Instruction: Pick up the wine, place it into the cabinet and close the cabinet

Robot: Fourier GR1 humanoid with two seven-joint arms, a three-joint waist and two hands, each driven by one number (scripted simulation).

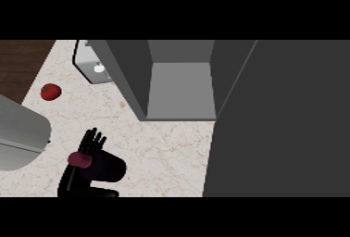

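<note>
L hand [91,144] fingers straight, slightly spread, wine [104,167] overlapping its palm; cabinet [179,88] stands open

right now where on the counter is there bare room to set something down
Bare counter between the wine and the door, below the cabinet. Smaller patch between tomato and cabinet. Crowded lower left: hand, wine, grey bulk.

There was one wine bottle [107,168], one cabinet [178,88], one red fruit [51,91] and one hand [91,140]
</note>
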